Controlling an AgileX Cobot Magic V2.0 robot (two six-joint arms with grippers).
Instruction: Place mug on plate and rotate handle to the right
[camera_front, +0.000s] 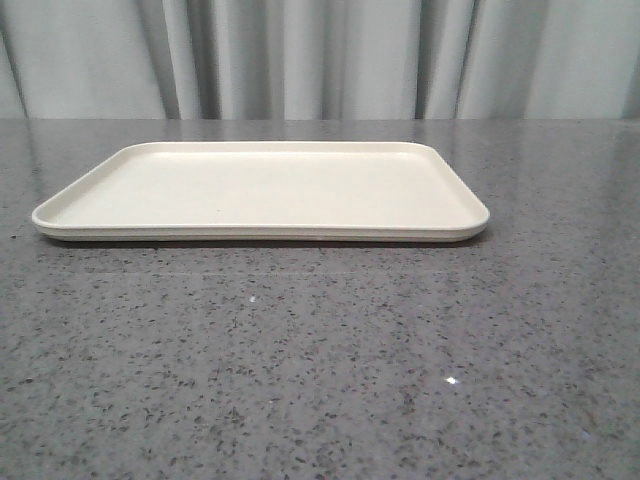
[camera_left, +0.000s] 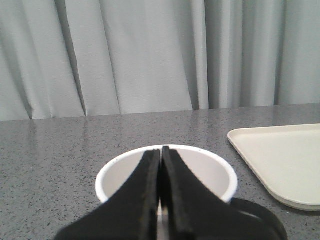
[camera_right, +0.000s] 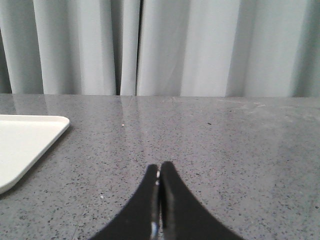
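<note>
The plate (camera_front: 260, 190) lies bare on the grey table (camera_front: 320, 370), a little beyond its middle in the front view, and the mug is not seen there at all. The left wrist view finds the mug (camera_left: 125, 172): it stands upright on the table beside the plate, apart from its rim, with the open mouth up. The left hand (camera_left: 160, 165) has its two black fingers pressed together, holding nothing, and they cover the near part of the mug's rim. At the lower edge, a dark curved shape is probably the handle (camera_left: 267, 220), but it is mostly cut off, so I cannot be sure. The right hand (camera_right: 159, 175) is also pressed together and empty, low over bare table, with a plate corner off to one side.

The grasp has not begun. With fingers so tight together, the left hand could push the mug over or away instead of taking it. A grip on the thin rim might also slip.
</note>
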